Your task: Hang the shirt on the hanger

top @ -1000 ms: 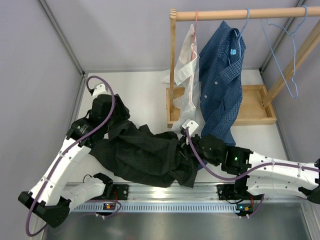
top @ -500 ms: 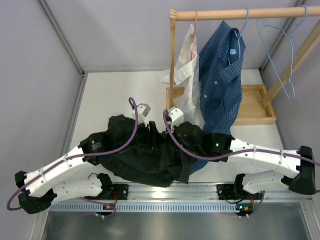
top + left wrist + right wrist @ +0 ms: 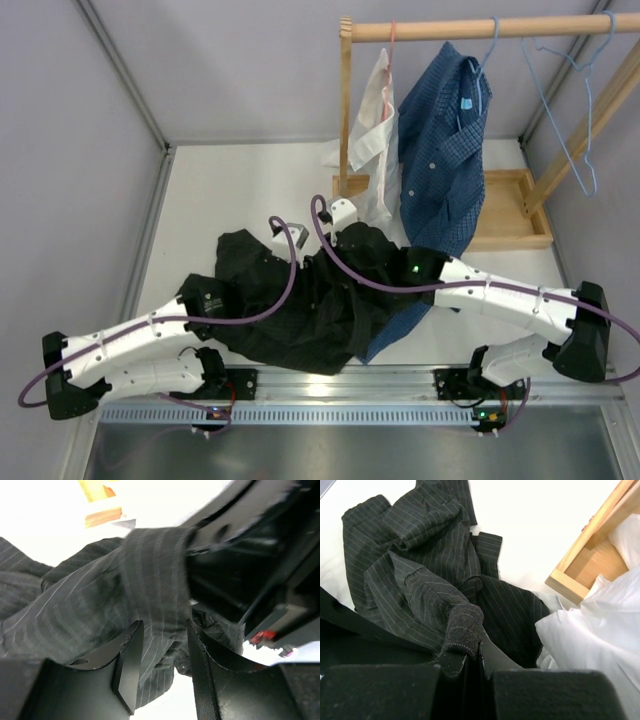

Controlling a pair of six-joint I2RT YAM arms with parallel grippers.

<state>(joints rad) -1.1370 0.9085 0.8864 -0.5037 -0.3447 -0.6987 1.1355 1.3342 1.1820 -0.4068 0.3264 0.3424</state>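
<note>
Because the shirt (image 3: 290,310) lies crumpled on the table (image 3: 230,190) while the hanger (image 3: 590,130) hangs bare on the wooden rail (image 3: 480,28), well apart, my right pincer (image 3: 472,650) pinches one fold and my left pincer (image 3: 165,665) is still closing on a thick bunch, ready, I judge, to lift and spread it.

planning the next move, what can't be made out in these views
Left wrist view: whether the left gripper truly pinches the shirt fold between its fingers; a blurred dark arm part fills the right.
Top view: tips of the left gripper and the right gripper, under wrists and cables.
All views: the shirt's collar, lost in bunched folds.
Wrist views: the hanger is outside both.
</note>
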